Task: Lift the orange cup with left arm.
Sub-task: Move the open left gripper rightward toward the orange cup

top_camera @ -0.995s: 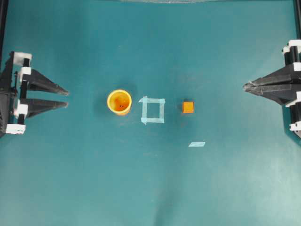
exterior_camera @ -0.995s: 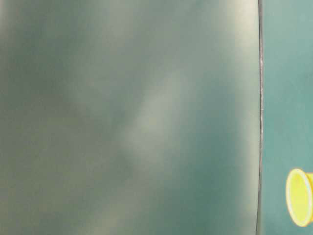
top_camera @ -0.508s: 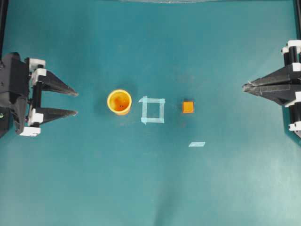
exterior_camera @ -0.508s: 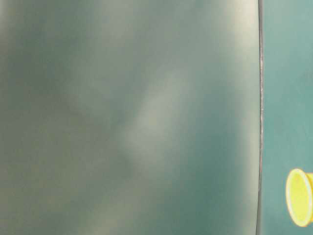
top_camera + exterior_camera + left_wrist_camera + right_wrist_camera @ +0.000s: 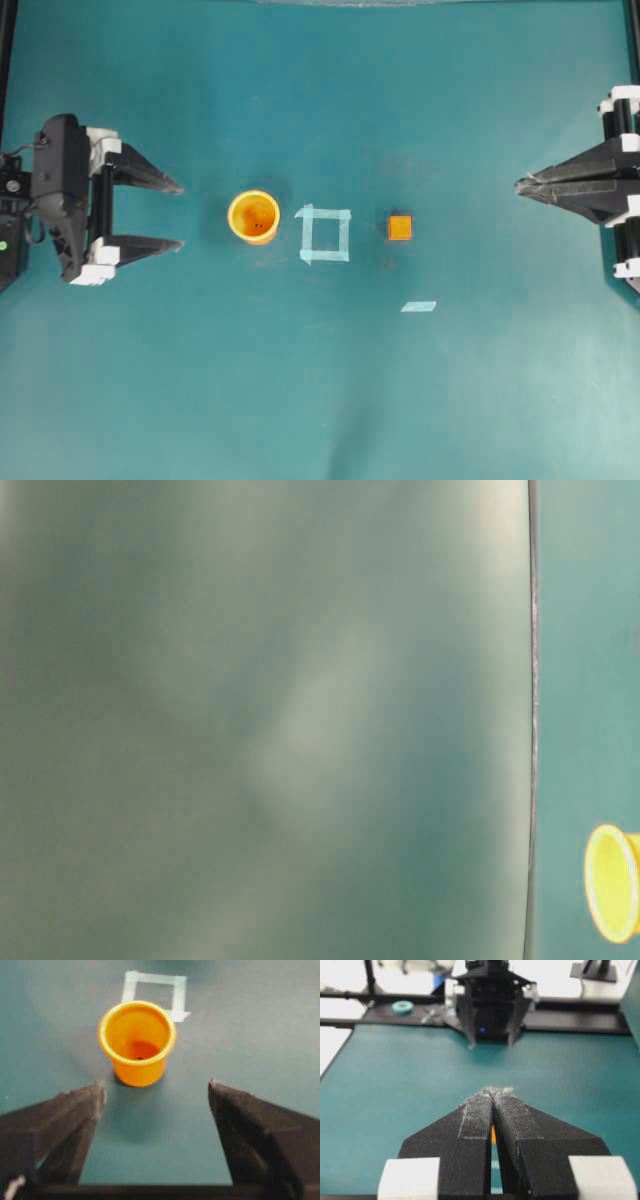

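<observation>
Ahead of my left end effector (image 5: 181, 215), just beyond its widely spread, empty fingers, the orange cup (image 5: 253, 216) stands upright on the teal surface (image 5: 320, 390). My right end effector (image 5: 520, 184) is pressed closed.

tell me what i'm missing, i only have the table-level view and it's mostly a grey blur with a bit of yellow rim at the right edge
Observer: That rim belongs to the orange cup, which stands upright on the table.
Operator: is the left gripper on it
Observer: No. The left gripper sits apart from the cup with its jaws wide; the wrist view shows the cup centred ahead of the gap.
Operator: anything else near the cup
Observer: A tape square lies just beyond it, then a small orange cube.
Operator: and the right arm
Observer: The right gripper is shut at the far side, away from everything.
</observation>
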Robot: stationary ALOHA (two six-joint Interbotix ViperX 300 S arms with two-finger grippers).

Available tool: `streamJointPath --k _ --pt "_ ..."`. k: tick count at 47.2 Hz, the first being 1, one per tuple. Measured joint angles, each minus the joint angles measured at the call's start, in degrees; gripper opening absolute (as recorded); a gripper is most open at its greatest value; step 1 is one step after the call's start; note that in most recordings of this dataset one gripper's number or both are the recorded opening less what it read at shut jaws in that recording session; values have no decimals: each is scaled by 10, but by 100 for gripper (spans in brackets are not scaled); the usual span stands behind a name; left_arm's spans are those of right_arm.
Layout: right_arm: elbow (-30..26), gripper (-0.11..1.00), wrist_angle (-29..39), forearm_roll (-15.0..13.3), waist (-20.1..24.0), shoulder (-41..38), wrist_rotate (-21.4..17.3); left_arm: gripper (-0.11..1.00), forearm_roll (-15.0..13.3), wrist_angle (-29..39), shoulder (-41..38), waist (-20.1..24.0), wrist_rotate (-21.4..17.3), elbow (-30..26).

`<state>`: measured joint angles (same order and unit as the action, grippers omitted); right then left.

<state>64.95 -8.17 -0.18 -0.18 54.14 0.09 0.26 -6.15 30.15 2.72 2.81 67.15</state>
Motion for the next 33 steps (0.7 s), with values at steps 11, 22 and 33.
streamJointPath --k 11,22,33 --pt "0 0 12 0 0 0 0 84 0 -25 -68 11 10 -3" --pt "0 0 15 0 0 0 0 85 0 -62 -137 11 11 -18" --pt "0 0 15 0 0 -1 0 85 0 -90 -202 11 13 -27"
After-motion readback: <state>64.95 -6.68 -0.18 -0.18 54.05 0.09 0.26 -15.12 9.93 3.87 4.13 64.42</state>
